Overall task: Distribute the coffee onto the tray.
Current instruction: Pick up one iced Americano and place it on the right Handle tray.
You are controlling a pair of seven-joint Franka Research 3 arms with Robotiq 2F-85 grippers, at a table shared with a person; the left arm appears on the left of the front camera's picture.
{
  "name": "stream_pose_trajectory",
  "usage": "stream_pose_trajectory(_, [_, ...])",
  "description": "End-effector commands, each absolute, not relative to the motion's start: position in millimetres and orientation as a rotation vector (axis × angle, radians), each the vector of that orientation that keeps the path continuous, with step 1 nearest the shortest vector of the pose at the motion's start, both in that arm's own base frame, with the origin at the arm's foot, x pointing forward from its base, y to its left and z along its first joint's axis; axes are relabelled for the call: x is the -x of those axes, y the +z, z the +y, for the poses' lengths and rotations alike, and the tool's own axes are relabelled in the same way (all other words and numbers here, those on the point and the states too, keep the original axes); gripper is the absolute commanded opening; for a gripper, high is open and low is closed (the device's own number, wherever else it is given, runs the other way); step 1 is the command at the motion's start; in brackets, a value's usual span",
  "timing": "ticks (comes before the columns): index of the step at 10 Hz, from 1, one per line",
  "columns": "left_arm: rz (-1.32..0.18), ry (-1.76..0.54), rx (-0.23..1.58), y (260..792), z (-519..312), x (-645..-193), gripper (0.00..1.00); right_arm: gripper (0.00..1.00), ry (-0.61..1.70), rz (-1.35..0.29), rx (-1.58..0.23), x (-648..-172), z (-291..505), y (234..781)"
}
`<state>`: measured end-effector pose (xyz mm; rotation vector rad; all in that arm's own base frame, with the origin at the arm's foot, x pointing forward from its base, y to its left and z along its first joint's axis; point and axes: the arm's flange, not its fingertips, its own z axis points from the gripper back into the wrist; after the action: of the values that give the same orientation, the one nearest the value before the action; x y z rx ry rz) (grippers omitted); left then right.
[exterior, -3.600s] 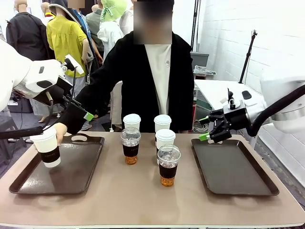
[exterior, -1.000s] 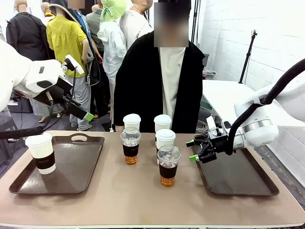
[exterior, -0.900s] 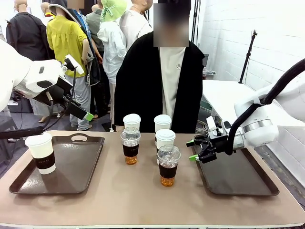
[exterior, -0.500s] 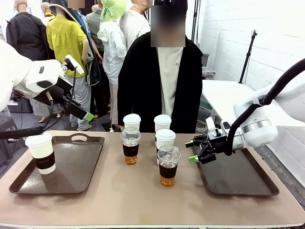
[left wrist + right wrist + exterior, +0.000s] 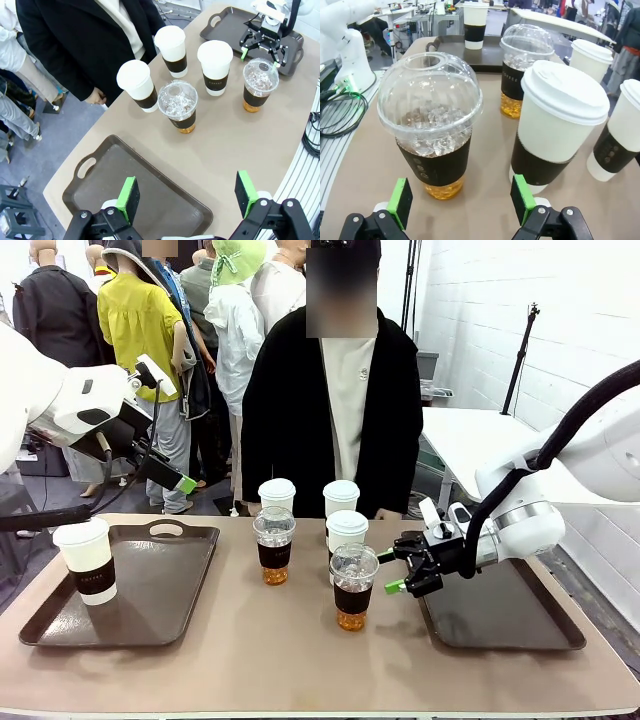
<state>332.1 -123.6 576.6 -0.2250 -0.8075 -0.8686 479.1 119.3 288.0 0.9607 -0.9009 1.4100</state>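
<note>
One white sleeved coffee cup (image 5: 88, 560) stands on the left tray (image 5: 150, 610). Three more white cups (image 5: 347, 533) and two clear dome-lidded cups of amber drink (image 5: 273, 545) cluster mid-table. My right gripper (image 5: 392, 570) is open, level with the front dome cup (image 5: 353, 585) and just right of it. In the right wrist view that dome cup (image 5: 432, 130) and a white cup (image 5: 555, 125) stand just beyond the open fingers (image 5: 400, 196), nothing between them. My left gripper (image 5: 165, 425) hangs open high above the left tray (image 5: 125, 170); its own gap (image 5: 186, 196) is empty.
The right tray (image 5: 500, 600) lies bare beside my right arm. A person in a black coat (image 5: 335, 410) stands at the far edge behind the cups, hands off the table. Bare table runs along the near edge (image 5: 300, 670).
My right gripper has moved left off the right tray's edge to beside the front dome cup. Earlier the person set the white cup on the left tray and withdrew. The left arm is still.
</note>
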Motion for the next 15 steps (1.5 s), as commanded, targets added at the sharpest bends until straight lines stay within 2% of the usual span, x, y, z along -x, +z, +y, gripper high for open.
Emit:
stream_pose_trajectory(1, [-0.807,-0.868,0.227,575.9,-124.0,-332.5,1.0,1.0,1.437,-0.938,-0.987,-484.6,125.4,279.5])
stream_pose_trajectory(12, [-0.807,-0.868,0.227,575.9,-124.0,-332.5,1.0,1.0,1.48,-0.967,-1.085,-495.7,158.1,253.7])
stream_pose_trajectory(15, [-0.807,-0.868,0.227,575.9,-124.0,-332.5,1.0,1.0,1.502,-0.93,-1.143,-498.1,168.0,252.1])
